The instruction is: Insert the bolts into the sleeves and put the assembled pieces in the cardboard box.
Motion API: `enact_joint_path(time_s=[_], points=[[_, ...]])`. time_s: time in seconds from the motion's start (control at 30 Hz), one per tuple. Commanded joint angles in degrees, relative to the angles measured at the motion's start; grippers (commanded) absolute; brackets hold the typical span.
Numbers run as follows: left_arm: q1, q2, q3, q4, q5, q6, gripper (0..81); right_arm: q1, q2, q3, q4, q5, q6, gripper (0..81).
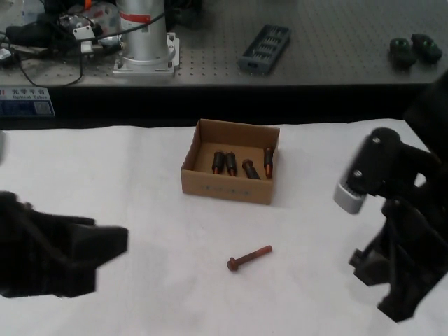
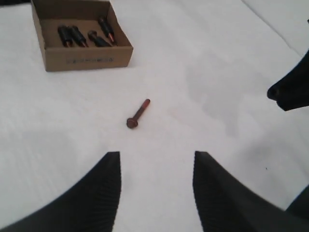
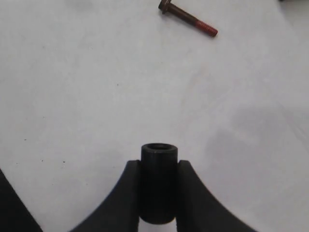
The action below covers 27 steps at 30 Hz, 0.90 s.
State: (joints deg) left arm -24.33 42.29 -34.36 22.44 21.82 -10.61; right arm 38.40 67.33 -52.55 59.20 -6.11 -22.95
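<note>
A reddish bolt [image 1: 248,257] lies loose on the white cloth in front of the cardboard box [image 1: 225,187]; it is also seen as the bolt [image 2: 138,113] and the bolt [image 3: 187,18] in the wrist views. Several assembled bolt-and-sleeve pieces [image 1: 241,164] lie inside the box [image 2: 87,59]. My right gripper [image 3: 159,186] is shut on a black sleeve [image 3: 159,188], its open end facing outward, low at the right of the bench. My left gripper [image 2: 157,188] is open with nothing between its fingers, at the left, short of the bolt.
White cloth [image 1: 140,168] covers the bench around the box. Behind it a perforated metal table holds a silver column [image 1: 143,35], a dark tray [image 1: 264,47], cables and two dark knobs [image 1: 414,50]. The right arm [image 1: 392,224] stands over the right side.
</note>
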Motion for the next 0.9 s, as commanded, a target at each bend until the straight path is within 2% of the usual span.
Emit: enact_joint_path(time_s=[0.0,0.2,0.3,0.6,0.73,0.87], points=[[-2.28,4.72,-0.63,-0.47,-0.66,-4.30,34.4,-0.07,-1.95,0.69,1.02,-0.92,0.21,1.9],[-7.66,17.97,-3.61,-6.16,-1.85,-5.72,34.4,-0.07,-4.25,1.01,1.84,-0.92,0.21,1.9],[-9.59,24.28,-5.88,-10.50,-1.85,-3.07,34.4,-0.07,-4.69,1.06,1.84,-0.92,0.21,1.9],[-10.53,40.39,-15.91,-10.06,1.02,10.20,34.4,-0.07,-4.65,1.06,1.84,-1.06,-0.26,1.9],[-10.53,45.53,-19.78,-8.55,0.62,10.61,34.4,-0.07,-4.65,1.06,1.84,-1.34,-0.26,1.9],[-11.31,48.74,-23.27,-4.44,-2.59,9.28,34.4,-0.07,-4.65,1.06,1.84,-1.34,-0.26,1.9]])
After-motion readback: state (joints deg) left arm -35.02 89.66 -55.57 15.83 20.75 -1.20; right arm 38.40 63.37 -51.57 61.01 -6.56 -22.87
